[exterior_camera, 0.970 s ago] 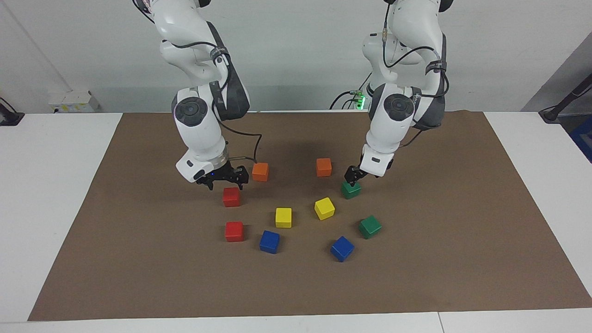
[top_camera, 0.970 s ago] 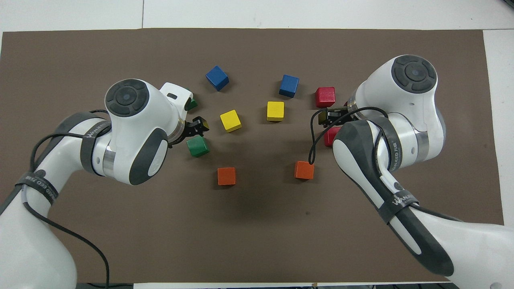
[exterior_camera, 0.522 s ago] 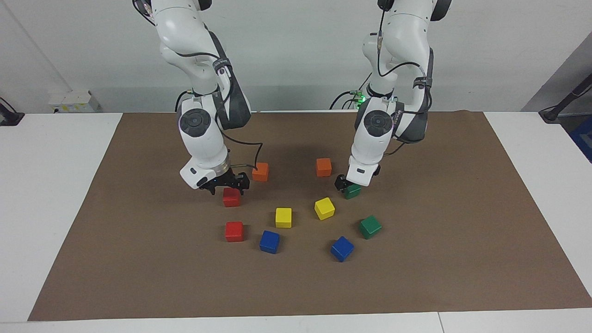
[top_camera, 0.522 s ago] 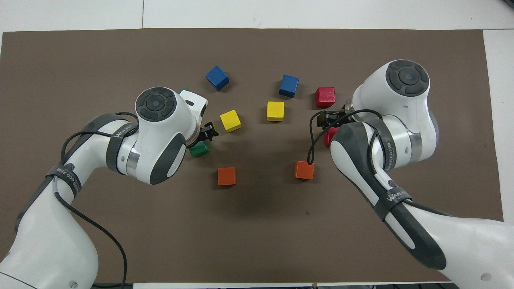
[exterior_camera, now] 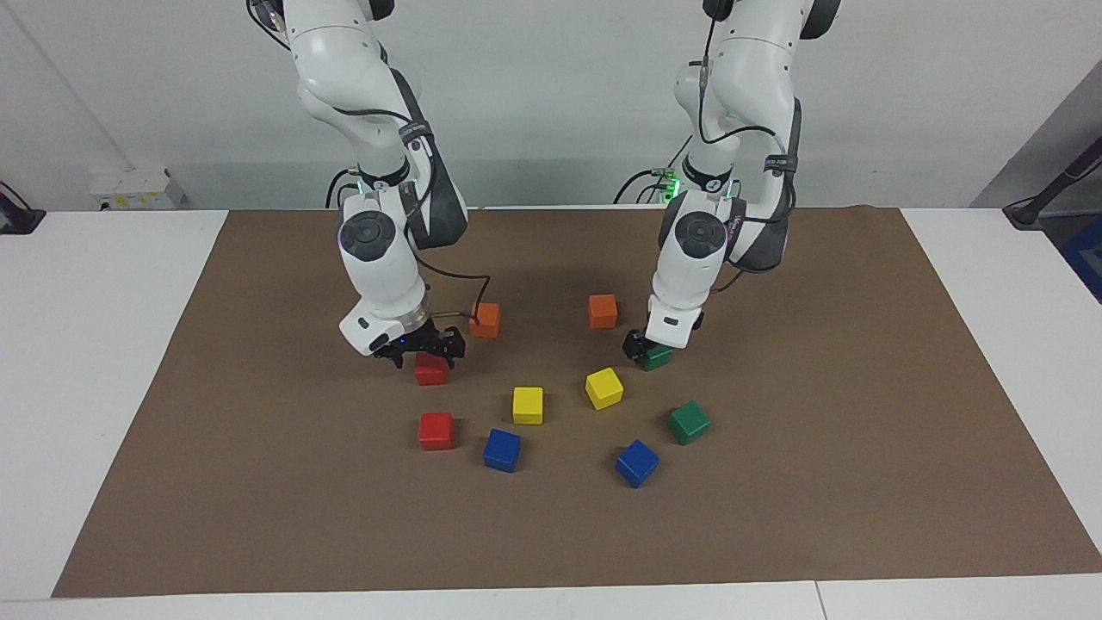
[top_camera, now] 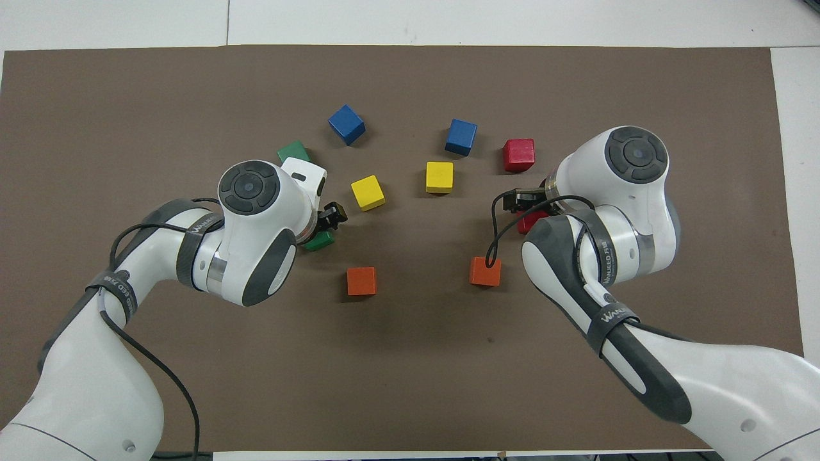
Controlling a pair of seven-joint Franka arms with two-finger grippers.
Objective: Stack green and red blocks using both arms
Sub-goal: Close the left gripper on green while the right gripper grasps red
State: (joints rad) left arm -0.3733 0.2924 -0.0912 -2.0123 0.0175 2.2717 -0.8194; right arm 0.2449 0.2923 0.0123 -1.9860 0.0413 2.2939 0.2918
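Facing view: the right gripper [exterior_camera: 424,351] is hovering over the nearer red block [exterior_camera: 430,370], fingers open. The left gripper [exterior_camera: 647,349] is bearing on the nearer green block [exterior_camera: 657,356], grip unclear. The second red block [exterior_camera: 436,430] and second green block [exterior_camera: 689,422] are lying farther out on the brown mat [exterior_camera: 258,482].

Overhead view: both arms are covering their blocks, only edges showing.
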